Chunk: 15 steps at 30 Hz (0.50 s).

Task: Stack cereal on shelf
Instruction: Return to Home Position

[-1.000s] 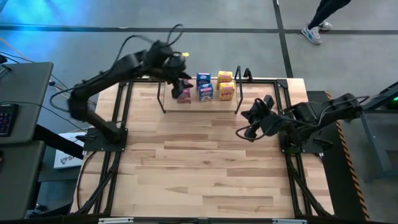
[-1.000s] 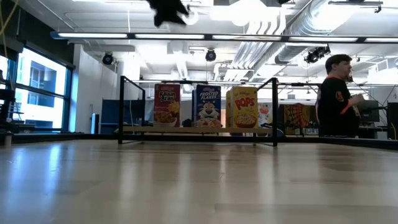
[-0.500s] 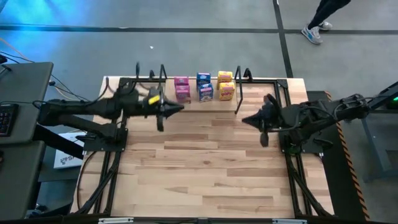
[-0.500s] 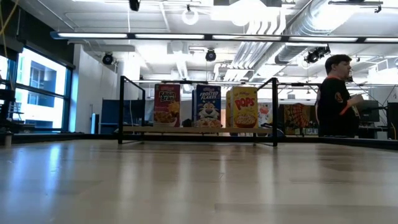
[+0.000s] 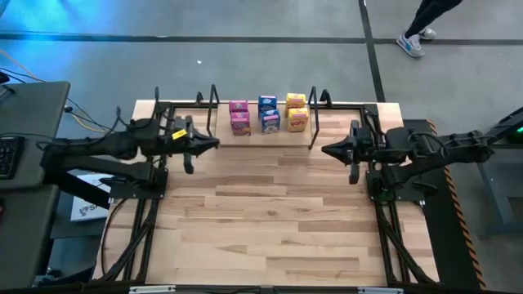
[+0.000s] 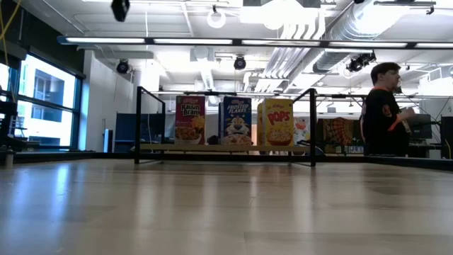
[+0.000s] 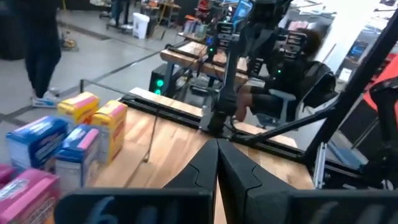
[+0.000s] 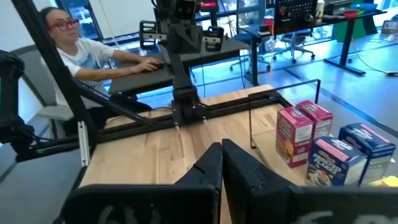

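Note:
Several mini cereal boxes stand upright on their bases on the shelf (image 5: 261, 129), a pale board between black loop frames at the table's far edge. By colour they are pink (image 5: 239, 117), blue (image 5: 269, 114) and yellow (image 5: 297, 113), each pair one box behind the other. The low view shows the pink (image 6: 190, 120), blue (image 6: 235, 120) and yellow (image 6: 277, 122) fronts. My left gripper (image 5: 214, 144) is shut and empty, left of the shelf and nearer, pointing right. My right gripper (image 5: 324, 151) is shut and empty, near the shelf's right frame, pointing left.
Black rail frames (image 5: 155, 196) run along the table's left and right sides under the arms. Bare wood (image 5: 261, 220) stretches from the shelf to the near edge. A person (image 6: 382, 117) stands beyond the far edge, and another sits at a desk (image 8: 74, 46) off the left side.
My left gripper has come away from the pink boxes on the shelf and drawn back toward the table's left edge, turning level. The pink boxes stay standing on the shelf. My right arm has straightened, and its gripper now points level toward the left.

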Available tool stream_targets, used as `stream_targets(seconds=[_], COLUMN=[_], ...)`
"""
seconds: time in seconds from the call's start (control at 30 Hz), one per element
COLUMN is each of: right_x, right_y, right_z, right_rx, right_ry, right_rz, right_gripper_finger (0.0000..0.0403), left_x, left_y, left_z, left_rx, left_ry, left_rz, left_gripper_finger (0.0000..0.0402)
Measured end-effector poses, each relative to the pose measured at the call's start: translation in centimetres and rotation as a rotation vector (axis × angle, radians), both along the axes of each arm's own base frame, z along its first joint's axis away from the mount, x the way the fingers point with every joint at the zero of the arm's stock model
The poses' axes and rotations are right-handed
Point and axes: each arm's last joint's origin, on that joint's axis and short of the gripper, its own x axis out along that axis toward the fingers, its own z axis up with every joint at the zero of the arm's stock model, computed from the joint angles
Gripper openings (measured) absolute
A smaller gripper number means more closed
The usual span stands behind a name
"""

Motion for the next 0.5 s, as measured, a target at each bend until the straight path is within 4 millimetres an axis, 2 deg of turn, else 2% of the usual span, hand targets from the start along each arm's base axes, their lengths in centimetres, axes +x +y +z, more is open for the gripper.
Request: stream_targets(seconds=[0.13, 0.3, 0.5], right_x=[0.2, 0.1, -0.1], right_y=[0.0, 0.0, 0.0], right_z=[-0.4, -1.1, -1.5], right_rx=[-0.007, 0.012, 0.054], right_ry=[0.033, 0.111, 0.15], right_rz=[-0.007, -0.012, -0.023], right_gripper_finger=[0.0, 0.0, 0.0], left_x=[-1.3, -2.3, -3.8], left_y=[-0.1, -0.2, -0.2], left_z=[-1.6, -6.2, -10.0], left_rx=[0.004, -0.043, -0.074], left_ry=[-0.057, -0.121, -0.154], left_rz=[-0.02, -0.032, -0.029], left_gripper_finger=[0.0, 0.0, 0.0])
